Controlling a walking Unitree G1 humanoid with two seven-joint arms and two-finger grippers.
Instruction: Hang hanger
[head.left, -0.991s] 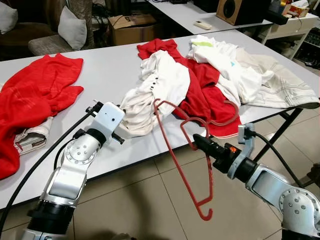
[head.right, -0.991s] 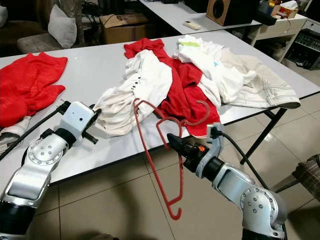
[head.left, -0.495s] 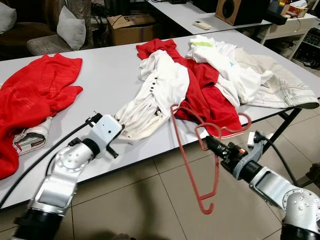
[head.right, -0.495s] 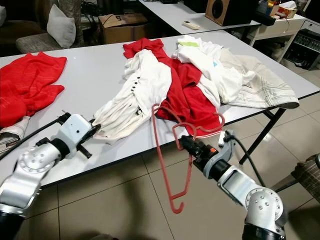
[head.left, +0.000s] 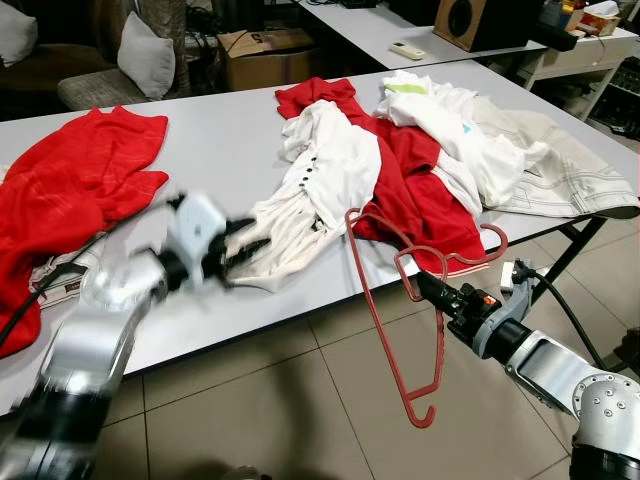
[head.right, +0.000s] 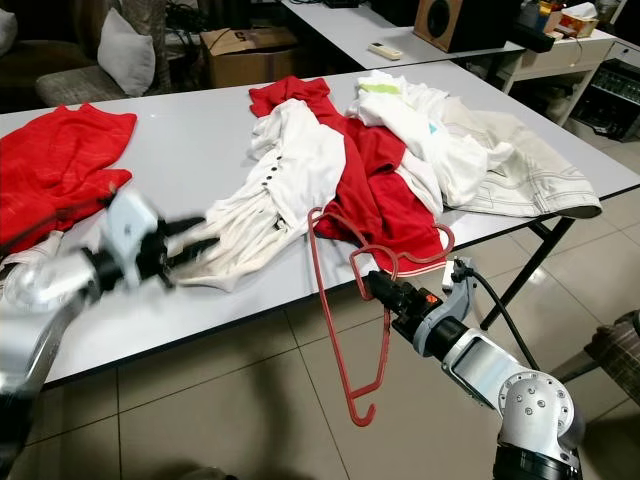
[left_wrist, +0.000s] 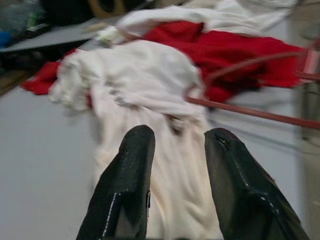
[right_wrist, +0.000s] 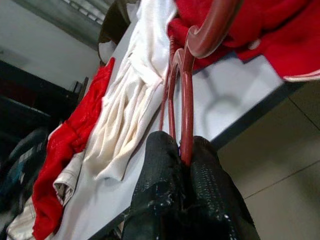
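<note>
While pinched in the right claw (head.left: 418, 284), the red hanger (head.left: 395, 330) dangles below.

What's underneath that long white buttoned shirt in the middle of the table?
The white buttoned shirt lies partly on a crumpled red garment and partly on the bare grey table. Whether anything else is under it cannot be seen.

The right gripper (right_wrist: 185, 160) pinches its two black fingers (right_wrist: 160, 165) on the thin dark-red plastic hanger (right_wrist: 187, 95), whose curved hook rises before a crumpled white shirt (right_wrist: 130, 115) and red cloth (right_wrist: 270, 35) on the grey table (right_wrist: 225, 100).
</note>
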